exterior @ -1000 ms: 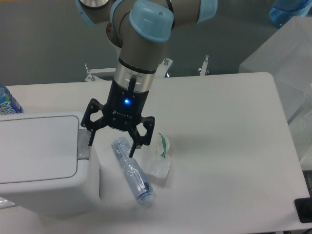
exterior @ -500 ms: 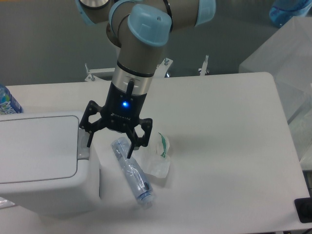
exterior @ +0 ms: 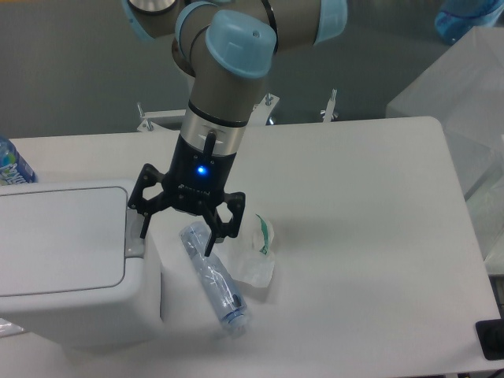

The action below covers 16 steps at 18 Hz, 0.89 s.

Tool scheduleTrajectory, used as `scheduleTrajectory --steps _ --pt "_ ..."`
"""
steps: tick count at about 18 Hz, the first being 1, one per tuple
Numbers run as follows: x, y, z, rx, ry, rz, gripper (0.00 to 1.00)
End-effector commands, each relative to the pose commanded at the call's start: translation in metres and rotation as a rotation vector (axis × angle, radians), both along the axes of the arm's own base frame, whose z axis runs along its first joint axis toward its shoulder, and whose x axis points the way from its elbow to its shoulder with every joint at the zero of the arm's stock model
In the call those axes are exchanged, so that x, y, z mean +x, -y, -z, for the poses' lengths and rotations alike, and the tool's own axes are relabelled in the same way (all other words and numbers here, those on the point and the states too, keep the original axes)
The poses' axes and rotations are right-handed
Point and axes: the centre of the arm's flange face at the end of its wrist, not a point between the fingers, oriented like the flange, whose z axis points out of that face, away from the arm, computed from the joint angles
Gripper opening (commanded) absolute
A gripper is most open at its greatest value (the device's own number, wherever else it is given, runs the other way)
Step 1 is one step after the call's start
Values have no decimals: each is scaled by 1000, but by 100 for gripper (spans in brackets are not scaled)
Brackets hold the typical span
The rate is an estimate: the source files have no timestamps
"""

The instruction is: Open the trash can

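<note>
At the far left edge a blue-labelled bottle (exterior: 9, 163) pokes into view, cut off by the frame. Next to it, filling the lower left, stands the trash can (exterior: 71, 260), a boxy white bin with its flat lid panel still down and flush, so the opening has not happened yet. On the bin's right rim sits the small grey push tab (exterior: 135, 233), and that tab is likely the reason the arm is parked where it is: pressing it looks like the way to release the lid.

The gripper (exterior: 177, 236) hangs just right of the bin's upper right corner, pointing down, its 2 fingers spread wide and holding nothing. Its left finger (exterior: 145, 223) is right at the tab, over or just touching it; contact cannot be confirmed from this angle. Its right finger (exterior: 214, 234) hangs over the top end of the crushed clear bottle (exterior: 213, 277), which lies on the table (exterior: 362, 220) just beside the bin, running away from it toward the near edge. Whether that finger touches the bottle cannot be told either.

Right of the bottle lies a crumpled clear wrapper with green print (exterior: 256, 250), touching or nearly touching it. Beyond that the white tabletop runs to its right edge
</note>
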Motion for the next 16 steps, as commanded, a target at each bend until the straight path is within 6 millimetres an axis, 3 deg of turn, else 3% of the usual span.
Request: scheduleTrajectory --steps 16 --pt "0 -3 5 -6 3 4 100"
